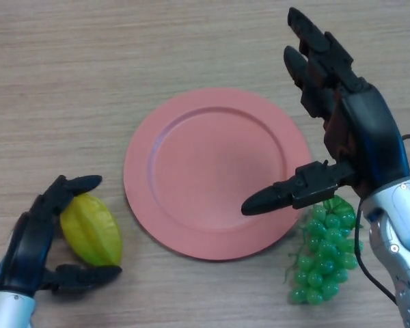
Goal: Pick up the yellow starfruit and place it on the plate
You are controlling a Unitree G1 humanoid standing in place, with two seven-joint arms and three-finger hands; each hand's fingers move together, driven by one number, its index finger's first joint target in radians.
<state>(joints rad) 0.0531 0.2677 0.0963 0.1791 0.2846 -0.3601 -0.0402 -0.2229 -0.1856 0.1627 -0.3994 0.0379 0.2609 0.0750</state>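
The yellow starfruit lies on the wooden table at the lower left, just off the left rim of the pink plate. My left hand wraps it from the left. Its fingers curl over the fruit's top end and its thumb presses under the bottom end. The fruit still rests on the table. My right hand hangs over the plate's right rim with fingers straight, pointing away, and its thumb reaches left over the plate. It holds nothing. Nothing lies on the plate.
A bunch of green grapes lies by the plate's lower right rim, partly under my right wrist. Bare wooden table stretches behind and to the left of the plate.
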